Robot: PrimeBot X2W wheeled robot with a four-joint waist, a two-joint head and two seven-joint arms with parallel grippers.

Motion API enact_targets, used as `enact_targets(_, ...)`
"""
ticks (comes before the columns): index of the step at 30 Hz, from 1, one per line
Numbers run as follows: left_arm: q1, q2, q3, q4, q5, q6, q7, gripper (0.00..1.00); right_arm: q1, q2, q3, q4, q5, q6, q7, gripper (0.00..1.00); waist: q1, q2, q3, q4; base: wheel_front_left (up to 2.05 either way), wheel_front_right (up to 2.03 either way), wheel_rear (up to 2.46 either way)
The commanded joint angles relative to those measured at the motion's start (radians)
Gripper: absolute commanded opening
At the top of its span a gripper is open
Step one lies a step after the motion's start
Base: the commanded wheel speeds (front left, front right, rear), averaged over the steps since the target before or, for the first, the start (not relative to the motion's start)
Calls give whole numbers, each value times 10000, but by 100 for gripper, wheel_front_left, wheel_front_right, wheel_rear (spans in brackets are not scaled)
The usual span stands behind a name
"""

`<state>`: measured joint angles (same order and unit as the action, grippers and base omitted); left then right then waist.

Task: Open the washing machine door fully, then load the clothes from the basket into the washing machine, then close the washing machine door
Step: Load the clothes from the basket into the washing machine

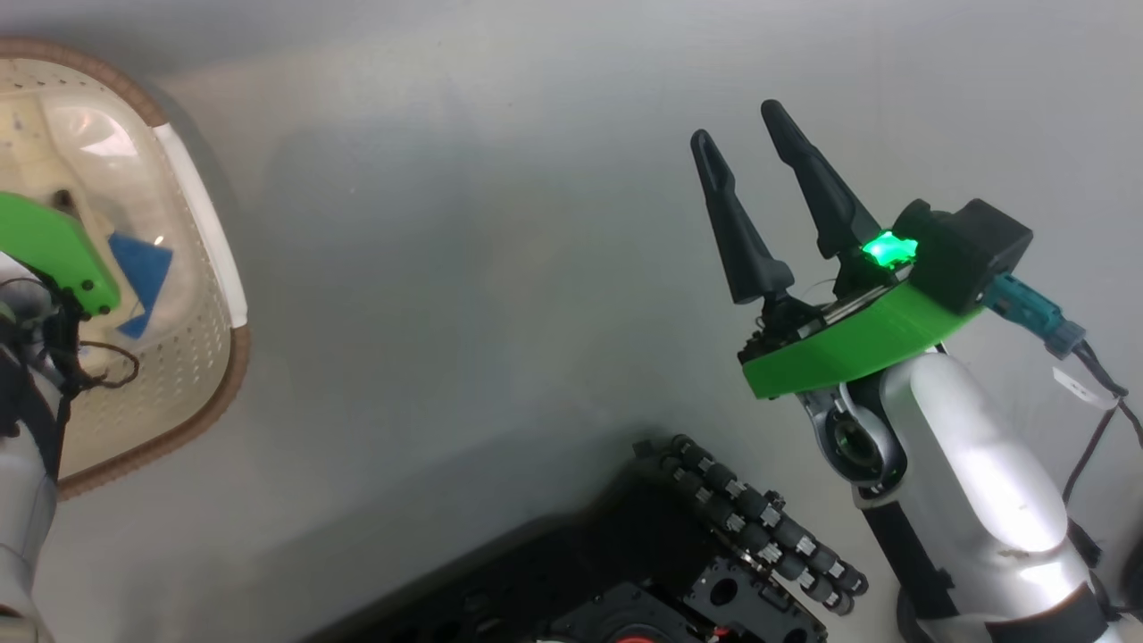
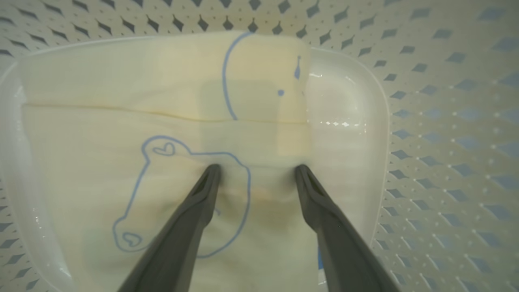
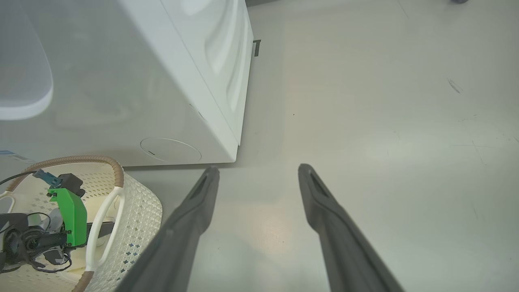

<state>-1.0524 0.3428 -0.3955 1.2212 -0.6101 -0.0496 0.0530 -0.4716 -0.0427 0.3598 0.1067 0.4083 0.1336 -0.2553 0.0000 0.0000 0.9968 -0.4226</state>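
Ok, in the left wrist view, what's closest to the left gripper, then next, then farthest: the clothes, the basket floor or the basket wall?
1. Clothes: right at the left gripper's fingertips, in the view's middle.
2. Basket floor: bare shiny strip just right of the clothes.
3. Basket wall: holey side beyond that strip, far right.

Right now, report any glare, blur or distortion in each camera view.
Head view: glare washes out the floor of the basket, and a green light blooms at the base of the right gripper. Left wrist view: the clothes look soft and hazy; the basket wall's holes smear toward the edges. Right wrist view: sharpest, though the washing machine looks skewed.
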Motion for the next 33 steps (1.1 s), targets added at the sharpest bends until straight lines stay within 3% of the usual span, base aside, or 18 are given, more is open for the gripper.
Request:
enact_targets(1,19,377,156,72,-44,178,69,100,220,-75,160,-284,130,-29,-63,100,0,0,82,-52,0,0,0)
enact_targets(2,-24,374,145,108,-35,250,64,91,207,-75,173,-290,146,-29,-63,100,0,0,100,-63,0,0,0)
enact_targets(3,-57,363,137,145,-37,297,85,70,192,-75,181,-294,161,-29,-63,100,0,0,115,-72,0,0,0)
enact_targets(4,-86,356,128,183,-38,347,114,31,176,-75,186,-298,177,-29,-63,100,0,0,128,-81,0,0,0)
enact_targets(5,-104,350,121,222,-37,421,131,0,161,-75,186,-299,187,-29,-63,100,0,0,131,-87,0,0,0)
enact_targets(16,34,421,144,425,-73,1038,-416,0,182,-75,-124,-284,118,-29,-64,100,0,0,-61,-13,0,0,0)
enact_targets(33,901,-274,40,-217,-36,910,-2998,0,847,-75,-1463,-242,-858,-29,-64,100,0,0,-1806,1274,0,0,0)
